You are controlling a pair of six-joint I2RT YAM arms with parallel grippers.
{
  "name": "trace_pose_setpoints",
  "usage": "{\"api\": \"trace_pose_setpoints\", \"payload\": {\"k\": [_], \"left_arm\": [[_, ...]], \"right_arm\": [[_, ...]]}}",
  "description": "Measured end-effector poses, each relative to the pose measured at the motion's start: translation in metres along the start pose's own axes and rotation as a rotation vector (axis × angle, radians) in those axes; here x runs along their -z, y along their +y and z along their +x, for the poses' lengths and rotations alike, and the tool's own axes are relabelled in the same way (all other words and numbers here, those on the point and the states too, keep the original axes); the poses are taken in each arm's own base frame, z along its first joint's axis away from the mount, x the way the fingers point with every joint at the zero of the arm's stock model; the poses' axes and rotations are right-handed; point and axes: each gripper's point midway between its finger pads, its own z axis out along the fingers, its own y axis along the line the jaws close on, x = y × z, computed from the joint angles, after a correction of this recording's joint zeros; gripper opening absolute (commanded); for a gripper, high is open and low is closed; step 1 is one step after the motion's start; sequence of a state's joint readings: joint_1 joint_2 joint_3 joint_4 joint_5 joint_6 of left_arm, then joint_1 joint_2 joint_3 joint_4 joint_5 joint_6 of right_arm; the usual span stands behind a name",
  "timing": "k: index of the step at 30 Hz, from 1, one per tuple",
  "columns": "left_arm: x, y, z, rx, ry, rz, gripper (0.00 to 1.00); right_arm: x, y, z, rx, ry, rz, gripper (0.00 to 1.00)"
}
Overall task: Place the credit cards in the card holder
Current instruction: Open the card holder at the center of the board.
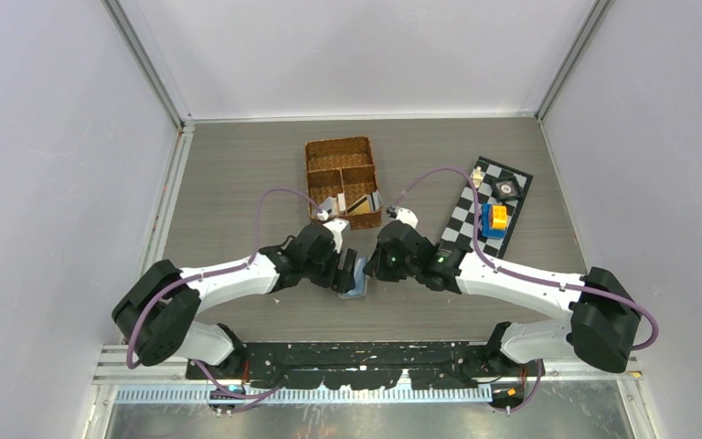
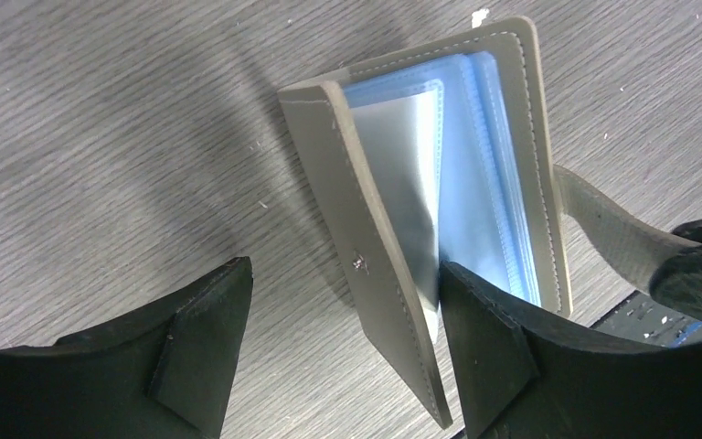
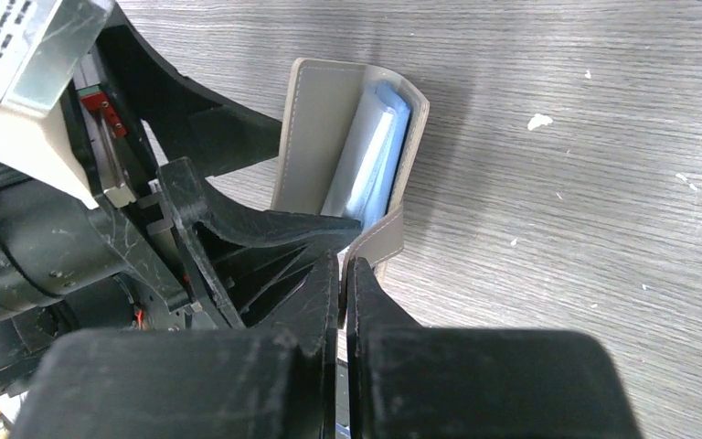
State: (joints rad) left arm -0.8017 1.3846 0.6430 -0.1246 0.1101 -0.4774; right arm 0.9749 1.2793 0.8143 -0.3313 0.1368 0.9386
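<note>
- Top external view: left arm (image 1: 228,276) and right arm (image 1: 512,273) stretch forward and angle inward, wrists meeting at mid-desk (image 1: 238,174) over a small grey-olive folding card holder (image 1: 356,280) with light-blue plastic sleeves. Only this view shows the grey and white credit cards (image 1: 358,203) in the near compartments of a brown wicker basket (image 1: 338,146), and a black-and-white chequered mat (image 1: 466,218) to the right.
- Left wrist view: the card holder's covers spread in a V. One cover stands between the wide-apart jaws of the left gripper (image 2: 340,291), touching only one finger.
- Right wrist view: right gripper (image 3: 343,274) jaws are pinched together on the holder's snap tab (image 3: 380,240).
</note>
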Motion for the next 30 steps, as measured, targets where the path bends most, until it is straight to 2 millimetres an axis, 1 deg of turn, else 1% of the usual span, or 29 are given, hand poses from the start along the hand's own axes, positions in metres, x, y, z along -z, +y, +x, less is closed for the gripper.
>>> {"api": "trace_pose_setpoints", "payload": {"k": [3, 6, 11, 16, 23, 27, 30], "left_arm": [[0.0, 0.001, -0.003, -0.029, -0.014, -0.025, 0.7], [-0.001, 0.007, -0.006, -0.036, -0.036, -0.076, 0.67], [0.005, 0.02, -0.013, -0.029, -0.075, -0.153, 0.65], [0.016, 0.024, -0.025, -0.019, -0.138, -0.19, 0.64], [0.015, 0.033, -0.023, -0.018, -0.133, -0.238, 0.57], [0.015, 0.042, -0.018, -0.02, -0.115, -0.28, 0.56], [0.016, 0.045, -0.018, -0.022, -0.117, -0.3, 0.55]], "right_arm": [[-0.002, -0.003, 0.001, 0.003, -0.001, 0.01, 0.01], [-0.003, -0.009, 0.002, 0.01, 0.001, 0.033, 0.01], [-0.002, -0.022, 0.005, 0.034, 0.003, 0.089, 0.01], [-0.002, -0.032, 0.006, 0.052, 0.005, 0.13, 0.0], [-0.011, -0.048, 0.018, 0.074, 0.044, 0.183, 0.0], [-0.014, -0.06, 0.026, 0.08, 0.059, 0.215, 0.0], [-0.016, -0.064, 0.028, 0.083, 0.063, 0.229, 0.01]]}}
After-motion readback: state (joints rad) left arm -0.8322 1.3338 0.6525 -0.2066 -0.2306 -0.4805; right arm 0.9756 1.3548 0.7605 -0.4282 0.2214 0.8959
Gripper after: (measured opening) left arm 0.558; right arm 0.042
